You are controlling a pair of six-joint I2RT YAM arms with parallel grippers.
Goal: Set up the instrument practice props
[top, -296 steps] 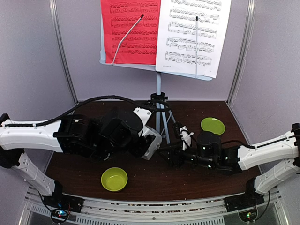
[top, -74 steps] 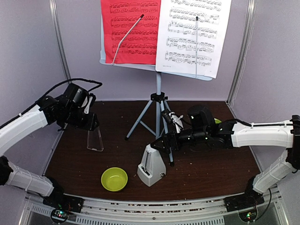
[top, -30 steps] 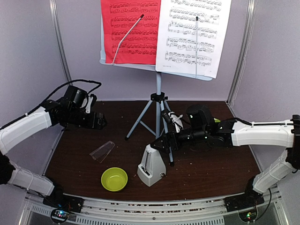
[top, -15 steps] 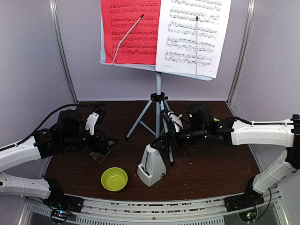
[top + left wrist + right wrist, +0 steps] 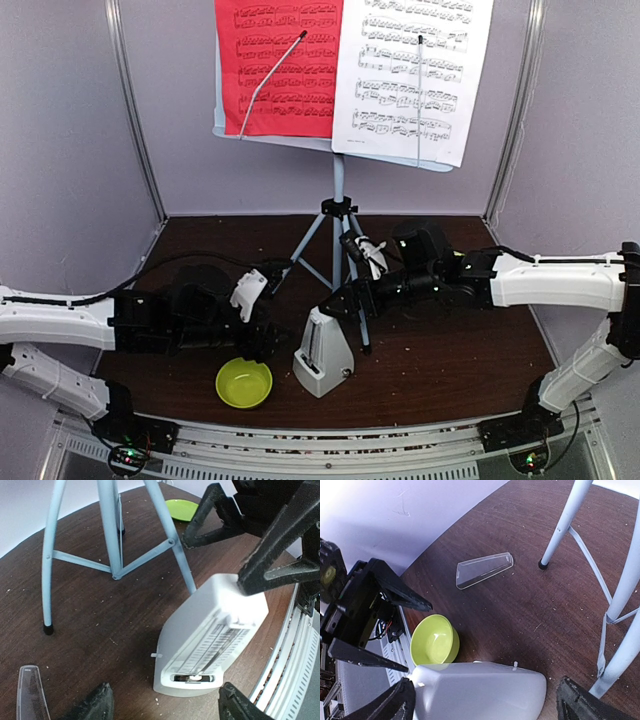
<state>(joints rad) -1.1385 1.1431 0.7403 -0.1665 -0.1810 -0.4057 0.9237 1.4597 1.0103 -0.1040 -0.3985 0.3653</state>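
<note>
The pale music stand (image 5: 338, 185) stands at the back on tripod legs (image 5: 112, 525), with a red sheet (image 5: 280, 65) and a white sheet (image 5: 415, 70) on it. The grey metronome (image 5: 325, 355) stands upright before it, its pendulum face bare (image 5: 210, 635). My left gripper (image 5: 270, 335) is open and low, left of the metronome; its fingertips (image 5: 100, 702) stop short of the base. My right gripper (image 5: 345, 300) is open above the metronome's top (image 5: 480, 690), one finger (image 5: 272, 565) at its tip.
A clear plastic cover (image 5: 484, 570) lies flat on the table left of the tripod and also shows in the left wrist view (image 5: 31, 692). The lime-green bowl (image 5: 244, 382) sits front left of the metronome. The green plate (image 5: 182, 509) lies at the back right.
My left gripper let the clear cover drop onto the table, then swung low and to the right, up to the metronome. My right gripper stayed at the metronome's top.
</note>
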